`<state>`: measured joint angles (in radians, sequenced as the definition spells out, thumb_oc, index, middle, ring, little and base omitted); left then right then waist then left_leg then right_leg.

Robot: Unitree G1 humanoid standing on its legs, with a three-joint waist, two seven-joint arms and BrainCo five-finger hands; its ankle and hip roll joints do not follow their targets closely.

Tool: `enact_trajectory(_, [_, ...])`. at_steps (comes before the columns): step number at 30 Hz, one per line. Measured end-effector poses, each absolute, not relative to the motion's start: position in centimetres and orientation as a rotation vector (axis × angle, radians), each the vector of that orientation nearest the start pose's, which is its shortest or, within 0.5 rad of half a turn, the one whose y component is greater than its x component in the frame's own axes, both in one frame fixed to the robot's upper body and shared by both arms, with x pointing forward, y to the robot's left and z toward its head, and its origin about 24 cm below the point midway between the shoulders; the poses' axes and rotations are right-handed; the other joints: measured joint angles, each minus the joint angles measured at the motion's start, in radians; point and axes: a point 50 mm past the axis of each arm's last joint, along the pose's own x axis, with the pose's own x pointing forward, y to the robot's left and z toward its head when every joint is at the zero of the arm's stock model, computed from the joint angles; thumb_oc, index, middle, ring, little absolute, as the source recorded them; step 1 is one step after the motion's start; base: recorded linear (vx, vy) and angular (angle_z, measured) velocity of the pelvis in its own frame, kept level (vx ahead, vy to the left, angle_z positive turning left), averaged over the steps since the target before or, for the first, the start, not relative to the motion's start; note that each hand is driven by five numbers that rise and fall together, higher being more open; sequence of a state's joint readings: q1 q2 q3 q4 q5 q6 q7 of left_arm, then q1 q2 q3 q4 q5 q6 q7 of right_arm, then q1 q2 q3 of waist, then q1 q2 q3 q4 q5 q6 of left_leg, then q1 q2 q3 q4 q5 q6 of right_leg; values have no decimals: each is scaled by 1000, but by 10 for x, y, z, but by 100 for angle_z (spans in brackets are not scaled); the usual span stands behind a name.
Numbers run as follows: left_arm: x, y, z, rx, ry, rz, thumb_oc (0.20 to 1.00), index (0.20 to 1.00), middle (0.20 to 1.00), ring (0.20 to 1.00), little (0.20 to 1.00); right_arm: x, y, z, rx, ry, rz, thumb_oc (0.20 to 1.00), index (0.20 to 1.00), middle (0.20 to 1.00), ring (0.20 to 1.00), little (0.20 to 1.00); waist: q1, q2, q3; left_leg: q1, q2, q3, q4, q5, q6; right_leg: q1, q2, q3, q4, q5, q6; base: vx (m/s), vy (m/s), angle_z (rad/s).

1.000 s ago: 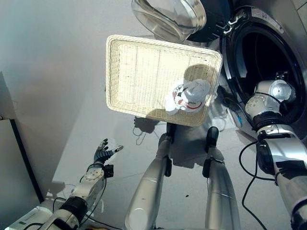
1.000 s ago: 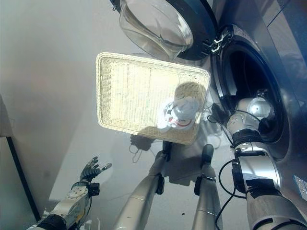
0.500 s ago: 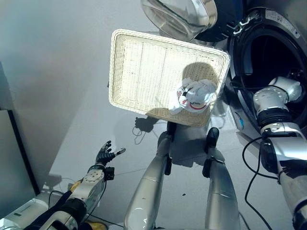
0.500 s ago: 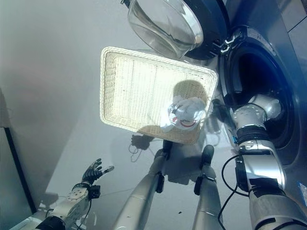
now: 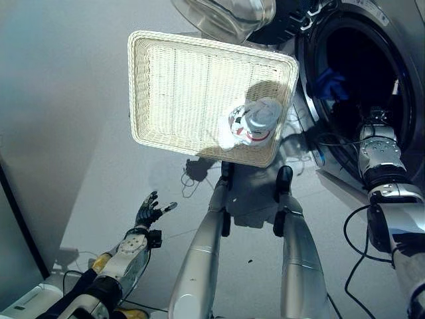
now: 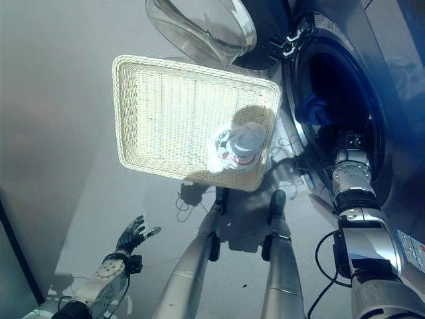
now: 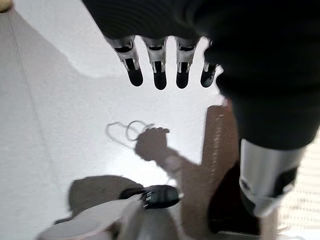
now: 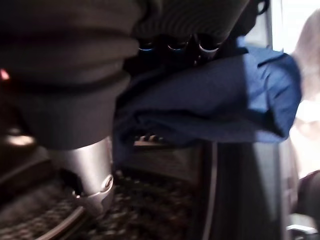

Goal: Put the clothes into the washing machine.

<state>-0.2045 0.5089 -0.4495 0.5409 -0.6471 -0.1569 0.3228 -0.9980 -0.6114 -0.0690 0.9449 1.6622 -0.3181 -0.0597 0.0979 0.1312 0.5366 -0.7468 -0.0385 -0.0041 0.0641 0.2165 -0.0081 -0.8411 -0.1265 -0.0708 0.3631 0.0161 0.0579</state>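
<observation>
While the right hand (image 8: pixel 165 30) reached into the washer (image 5: pixel 392 73), its fingers (image 8: pixel 172 47) spread over blue cloth (image 8: pixel 220 95). Left hand (image 5: pixel 147 211) hung low over the floor (image 5: pixel 80 133), fingers (image 7: pixel 159 75) spread, empty.

Basket (image 5: pixel 172 86) left of washing machine (image 5: pixel 372 86); garment (image 5: pixel 330 82) inside drum.

The left hand (image 5: pixel 147 211) hangs low at the robot's left side, fingers spread and straight, holding nothing. The right arm stretches forward to the right, its right hand (image 8: pixel 170 47) with fingers out over dark blue cloth.
</observation>
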Motion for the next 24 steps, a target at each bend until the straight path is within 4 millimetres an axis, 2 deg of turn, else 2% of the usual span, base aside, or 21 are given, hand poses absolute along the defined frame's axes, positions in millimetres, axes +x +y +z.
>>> enact_trajectory(9, [272,221,-1,-10,177,277,1000,1000,1000,1000,1000,372,-313,211,1456,-713,-291,1000,1000,1000,1000,1000,-2,2,-1,11,2,1,0,-2,-3,11,3,-2,0,-5,-4,-43,31,0])
enact_trajectory(14, [272,220,0,-18,165,283,1000,1000,1000,1000,1000,373,-305,197,1469,-680,-300,1000,1000,1000,1000,1000,-1,2,-1,34,4,-1,-1,-3,-5,35,4,-5,-2,-7,-5,-48,25,0])
enact_trajectory(19, [272,219,-2,-24,171,288,1000,1000,1000,1000,1000,371,-298,189,1488,-733,-289,1000,1000,1000,1000,1000,-4,2,-1,39,4,-1,-3,-3,-5,40,6,-5,-5,-7,-5,-52,48,0])
enact_trajectory(21, [271,215,-6,-43,184,296,1000,1000,1000,1000,1000,369,-286,178,1530,-746,-269,1000,1000,1000,1000,1000,-16,2,-1,57,4,-1,-11,-3,-5,60,6,-6,-15,-6,-5,-50,80,0])
enact_trajectory(24, [271,212,-9,-63,190,307,1000,1000,1000,1000,1000,367,-269,148,1615,-701,-295,1000,1000,1000,1000,1000,-42,1,-1,88,4,1,-23,-4,-5,91,6,-5,-27,-7,-3,-57,87,-1])
